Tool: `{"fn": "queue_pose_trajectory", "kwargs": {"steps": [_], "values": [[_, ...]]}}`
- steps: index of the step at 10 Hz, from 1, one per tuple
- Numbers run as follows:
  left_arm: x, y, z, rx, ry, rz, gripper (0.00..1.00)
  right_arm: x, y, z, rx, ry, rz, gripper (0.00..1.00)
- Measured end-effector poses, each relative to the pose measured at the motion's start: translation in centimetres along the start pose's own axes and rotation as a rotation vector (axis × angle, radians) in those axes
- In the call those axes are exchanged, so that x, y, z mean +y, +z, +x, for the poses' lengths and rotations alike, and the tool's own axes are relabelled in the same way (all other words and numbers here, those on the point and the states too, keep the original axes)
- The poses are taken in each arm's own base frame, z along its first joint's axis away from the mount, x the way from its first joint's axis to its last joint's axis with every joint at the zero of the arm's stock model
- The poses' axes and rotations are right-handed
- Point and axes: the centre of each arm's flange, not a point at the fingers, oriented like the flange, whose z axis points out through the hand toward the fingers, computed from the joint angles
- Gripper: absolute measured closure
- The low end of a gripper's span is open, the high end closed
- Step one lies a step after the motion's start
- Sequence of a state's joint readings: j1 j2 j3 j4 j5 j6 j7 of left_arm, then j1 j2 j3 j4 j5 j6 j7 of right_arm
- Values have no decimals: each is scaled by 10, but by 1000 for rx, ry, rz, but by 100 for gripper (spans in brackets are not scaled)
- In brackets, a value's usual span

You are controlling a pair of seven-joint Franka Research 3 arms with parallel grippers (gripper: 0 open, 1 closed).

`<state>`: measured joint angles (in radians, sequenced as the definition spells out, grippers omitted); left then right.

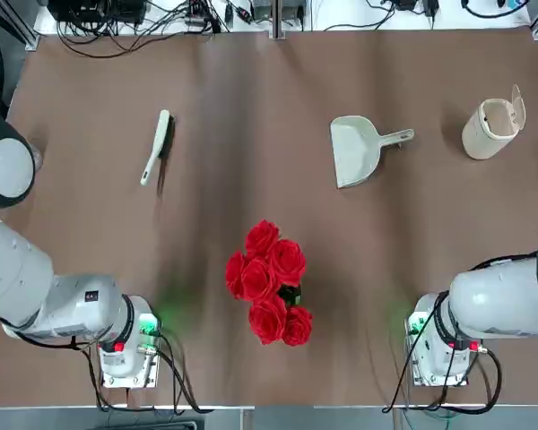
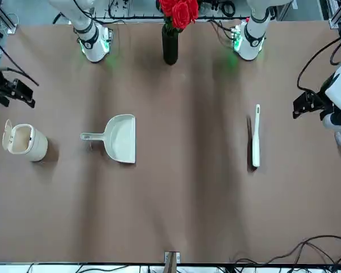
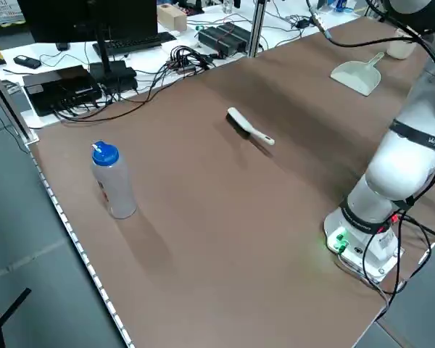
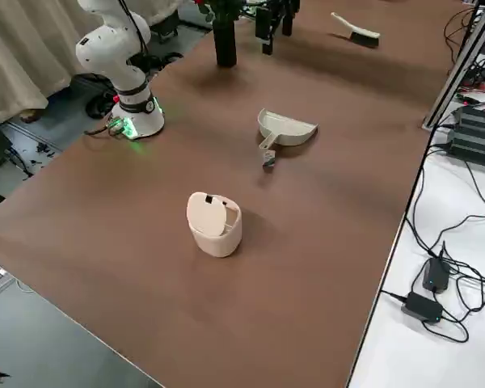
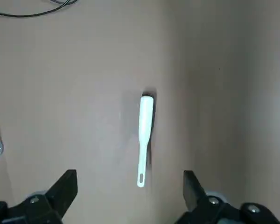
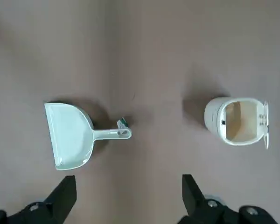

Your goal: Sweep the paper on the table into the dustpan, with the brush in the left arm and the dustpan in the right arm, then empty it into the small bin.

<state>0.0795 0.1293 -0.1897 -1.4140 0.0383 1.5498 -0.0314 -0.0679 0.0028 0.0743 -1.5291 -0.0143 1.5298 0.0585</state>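
Matte brown worktop (image 1: 206,376), top view: slim white-handled, dark-bristled brush (image 1: 152,150) at ten o'clock, pale plastic dustpan (image 1: 357,149) at one, beige cylindrical bin (image 1: 495,125) at two. I can't spot the paper. Left wrist view: my left tool (image 5: 130,189), wide open, empty, could roll that slim handle. Right wrist view: right tool (image 6: 129,191) likewise; a skewed pinch might tip the pan.

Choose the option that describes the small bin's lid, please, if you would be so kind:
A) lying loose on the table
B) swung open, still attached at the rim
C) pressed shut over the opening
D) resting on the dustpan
B: the lid stands open at the rim of the small bin, whose inside shows.
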Motion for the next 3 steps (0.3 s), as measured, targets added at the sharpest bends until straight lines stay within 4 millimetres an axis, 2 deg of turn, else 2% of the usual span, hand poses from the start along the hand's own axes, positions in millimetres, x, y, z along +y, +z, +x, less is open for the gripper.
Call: {"fn": "queue_pose_trajectory", "kwargs": {"steps": [3], "values": [[0,1,-1,-6,-2,-15,0,6,1,-4,-31,13,-2,0]]}}
